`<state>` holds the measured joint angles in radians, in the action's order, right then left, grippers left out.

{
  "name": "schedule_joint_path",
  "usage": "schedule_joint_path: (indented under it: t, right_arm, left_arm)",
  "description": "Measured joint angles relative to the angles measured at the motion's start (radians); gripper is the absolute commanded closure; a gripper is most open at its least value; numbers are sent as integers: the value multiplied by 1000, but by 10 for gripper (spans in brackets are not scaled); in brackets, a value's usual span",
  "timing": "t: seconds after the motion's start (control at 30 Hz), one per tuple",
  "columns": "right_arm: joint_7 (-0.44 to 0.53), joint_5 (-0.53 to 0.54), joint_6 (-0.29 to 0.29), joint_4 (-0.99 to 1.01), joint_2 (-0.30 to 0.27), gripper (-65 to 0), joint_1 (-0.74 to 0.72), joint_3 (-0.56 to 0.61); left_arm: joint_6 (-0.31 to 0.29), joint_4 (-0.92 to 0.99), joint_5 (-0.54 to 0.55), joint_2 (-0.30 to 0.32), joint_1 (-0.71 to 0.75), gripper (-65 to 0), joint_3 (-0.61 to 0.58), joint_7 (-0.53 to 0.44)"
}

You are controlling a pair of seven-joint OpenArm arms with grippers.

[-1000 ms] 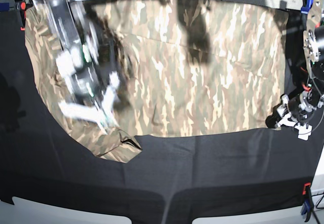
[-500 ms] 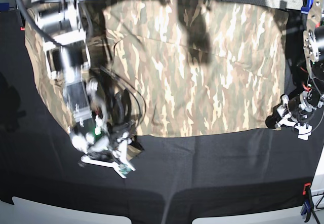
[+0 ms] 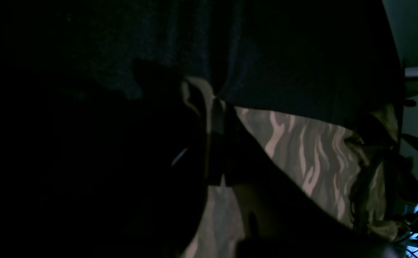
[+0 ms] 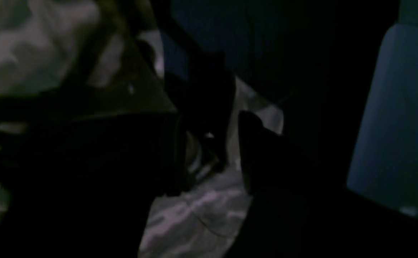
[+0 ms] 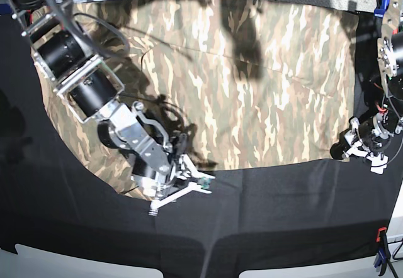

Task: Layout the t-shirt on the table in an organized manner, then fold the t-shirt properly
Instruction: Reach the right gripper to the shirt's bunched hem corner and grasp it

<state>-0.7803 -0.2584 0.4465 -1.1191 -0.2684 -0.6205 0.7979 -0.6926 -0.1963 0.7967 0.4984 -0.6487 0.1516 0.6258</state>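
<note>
T-shirt (image 5: 252, 89) in unbranded camouflage print lies spread across black table (image 5: 283, 215).

The t-shirt (image 5: 252, 83) — camouflage in tan, beige, brown and olive — lies spread wide and mostly flat over the far half of the table (image 5: 277, 221), its near hem running fairly straight. A shallow crease crosses it on the diagonal. Its near-left corner sags lower in a rounded lobe. The table is matte black cloth — only a little wider than the shirt.
</note>
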Motion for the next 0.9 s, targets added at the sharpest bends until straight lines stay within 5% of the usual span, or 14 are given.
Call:
schedule_joint_path:
  t: [0.17, 0.33, 0.43, 0.9]
  right_arm:
    - [-2, -28, -45, 0, -46, -229, -20, -1]
    - [-9, -2, -11, 0, -91, -229, -25, -1]
    - [-10, 47, 37, 0, -89, -229, -25, -1]
    - [67, -5, 23, 58, -49, -229, -25, -1]
  left_arm:
    - [0, 0, 0, 0, 0, 0, 0, 0]
    - [0, 0, 0, 0, 0, 0, 0, 0]
    - [0, 0, 0, 0, 0, 0, 0, 0]
    - [0, 0, 0, 0, 0, 0, 0, 0]
